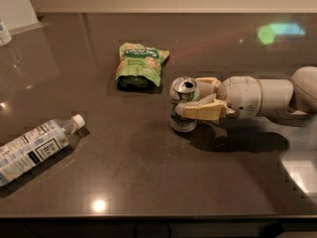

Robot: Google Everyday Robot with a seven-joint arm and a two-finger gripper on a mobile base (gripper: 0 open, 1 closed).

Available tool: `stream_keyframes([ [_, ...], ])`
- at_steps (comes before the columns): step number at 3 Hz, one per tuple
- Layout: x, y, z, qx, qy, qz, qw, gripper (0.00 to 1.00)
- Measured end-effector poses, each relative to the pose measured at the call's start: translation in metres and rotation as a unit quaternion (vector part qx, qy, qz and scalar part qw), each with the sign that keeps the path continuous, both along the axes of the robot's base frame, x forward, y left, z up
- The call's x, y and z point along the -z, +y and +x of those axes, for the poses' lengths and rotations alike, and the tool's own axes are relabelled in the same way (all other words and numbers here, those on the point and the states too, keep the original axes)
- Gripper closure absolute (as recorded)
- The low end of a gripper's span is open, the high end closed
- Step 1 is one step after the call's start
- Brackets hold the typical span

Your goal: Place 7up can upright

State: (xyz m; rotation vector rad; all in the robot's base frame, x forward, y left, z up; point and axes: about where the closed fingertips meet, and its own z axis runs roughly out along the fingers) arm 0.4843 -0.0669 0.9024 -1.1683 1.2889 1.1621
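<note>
The 7up can (182, 96) stands upright on the dark table (148, 172), its silver pull-tab top facing up, near the middle. My gripper (187, 99) reaches in from the right on a white arm. Its cream fingers (200, 109) sit on either side of the can and are opening to let it go. The can's base rests on the table surface.
A green snack bag (139, 64) lies just behind and left of the can. A clear plastic water bottle (37, 145) lies on its side at the front left. A white object stands at the far left back corner (4, 32). The table's front edge runs along the bottom.
</note>
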Motion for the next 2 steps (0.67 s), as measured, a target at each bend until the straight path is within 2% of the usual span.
stream_keyframes([
  [1,-0.0008,0.0023,-0.0004,-0.002,0.0,0.0,1.0,0.05],
  [2,-0.0013,0.0039,-0.0007,-0.004,-0.001,0.0,1.0,0.0],
])
